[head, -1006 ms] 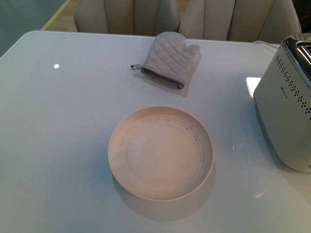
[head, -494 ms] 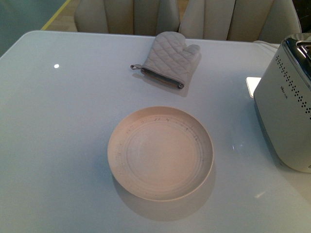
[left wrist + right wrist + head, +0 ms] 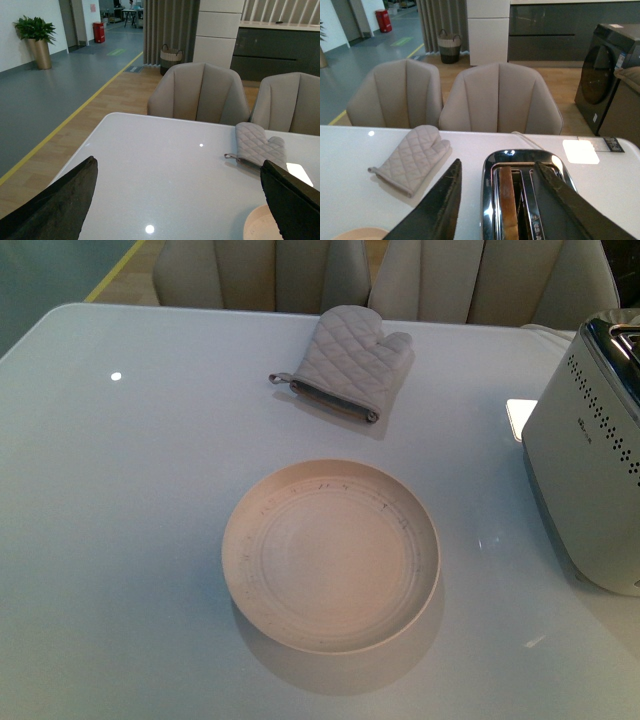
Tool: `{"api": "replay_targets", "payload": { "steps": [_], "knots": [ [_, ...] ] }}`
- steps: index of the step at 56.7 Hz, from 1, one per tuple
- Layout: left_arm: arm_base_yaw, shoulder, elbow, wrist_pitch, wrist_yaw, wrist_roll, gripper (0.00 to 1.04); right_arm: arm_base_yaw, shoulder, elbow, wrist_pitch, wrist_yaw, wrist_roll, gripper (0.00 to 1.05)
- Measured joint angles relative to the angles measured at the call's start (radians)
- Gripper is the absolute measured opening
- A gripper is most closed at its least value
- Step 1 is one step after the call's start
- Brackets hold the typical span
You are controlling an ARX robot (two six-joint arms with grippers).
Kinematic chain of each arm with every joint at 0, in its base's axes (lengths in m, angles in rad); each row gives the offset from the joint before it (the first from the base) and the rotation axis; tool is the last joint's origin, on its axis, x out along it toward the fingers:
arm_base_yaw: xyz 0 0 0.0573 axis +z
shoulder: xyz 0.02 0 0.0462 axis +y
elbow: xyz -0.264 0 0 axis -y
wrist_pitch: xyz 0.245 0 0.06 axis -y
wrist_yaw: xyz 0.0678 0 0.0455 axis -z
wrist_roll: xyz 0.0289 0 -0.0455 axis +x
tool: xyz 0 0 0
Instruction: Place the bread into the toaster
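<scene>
The bread (image 3: 505,200) stands on edge in one slot of the toaster (image 3: 486,200); only its brown crust shows in the right wrist view. The white toaster (image 3: 590,470) stands at the table's right edge in the front view, its slots mostly cut off. My right gripper (image 3: 497,165) is open and empty above the chrome top, with one finger on each side of the slots. My left gripper (image 3: 178,162) is open and empty above the table's left part. Neither gripper shows in the front view.
A round cream plate (image 3: 330,555) sits empty at the table's middle; its rim shows in the left wrist view (image 3: 255,227). A quilted grey oven mitt (image 3: 348,362) lies at the back. Beige chairs (image 3: 290,270) stand behind the table.
</scene>
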Motion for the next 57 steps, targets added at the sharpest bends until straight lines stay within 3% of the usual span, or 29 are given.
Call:
{"api": "replay_targets", "payload": {
  "steps": [10,57],
  "knots": [
    [0.000,0.000,0.000,0.000,0.000,0.000,0.97,0.000,-0.087,-0.092,0.009,0.000,-0.003,0.02],
    [0.000,0.000,0.000,0.000,0.000,0.000,0.97,0.000,-0.429,-0.270,-0.138,0.000,-0.006,0.02]
  ]
}}
